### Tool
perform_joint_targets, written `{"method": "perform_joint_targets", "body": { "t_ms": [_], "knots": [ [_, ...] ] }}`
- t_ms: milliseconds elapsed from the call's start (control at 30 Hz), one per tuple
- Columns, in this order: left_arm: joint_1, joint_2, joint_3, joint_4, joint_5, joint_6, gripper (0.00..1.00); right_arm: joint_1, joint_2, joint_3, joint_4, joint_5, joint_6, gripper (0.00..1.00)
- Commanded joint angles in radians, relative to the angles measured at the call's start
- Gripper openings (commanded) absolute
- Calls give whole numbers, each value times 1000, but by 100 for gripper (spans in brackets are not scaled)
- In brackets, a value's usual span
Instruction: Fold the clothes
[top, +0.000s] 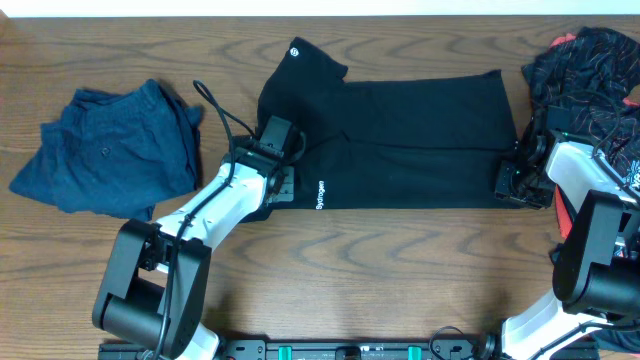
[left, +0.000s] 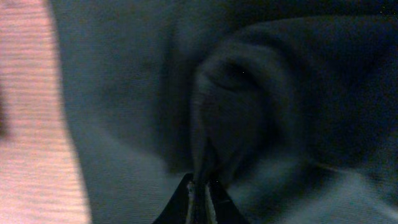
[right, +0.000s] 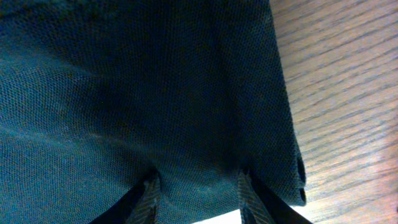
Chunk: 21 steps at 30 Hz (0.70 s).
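The black shirt (top: 420, 140) is laid out across the middle of the desk (top: 400, 260). A raised fold near its left side is pinched in the closed left hand (left: 200, 186). The right hand (right: 198, 183) is set at the shirt's right edge, fingers apart.

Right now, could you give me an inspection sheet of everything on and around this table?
Surface: wooden table, bare where no cloth lies.
Job's things: black shirt spread flat in the middle, white lettering near its front edge, a sleeve poking out at the back left.
Clutter: blue garment crumpled on the left; red-lined garment bunched at the back right.
Grippers: left claw shut on a raised fold of the shirt; right claw open, fingers apart at the shirt's right edge.
Cables: black cable looping above the left arm.
Surroundings: rail along the near edge; nothing else seen.
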Motion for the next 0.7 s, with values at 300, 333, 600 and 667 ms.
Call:
{"method": "perform_joint_targets", "body": {
  "t_ms": [300, 333, 600, 667],
  "knots": [
    [160, 7, -33, 15, -61, -28, 6, -7, 11, -22, -5, -25, 0, 40],
    [165, 7, -33, 10, -21, -28, 6, -7, 11, -22, -5, -25, 0, 40],
    [161, 7, -34, -159, 152, -28, 7, -8, 11, -22, -89, -21, 1, 40],
    [161, 7, -34, -225, 147, -27, 8, -8, 11, -22, -123, -13, 17, 39]
  ]
}}
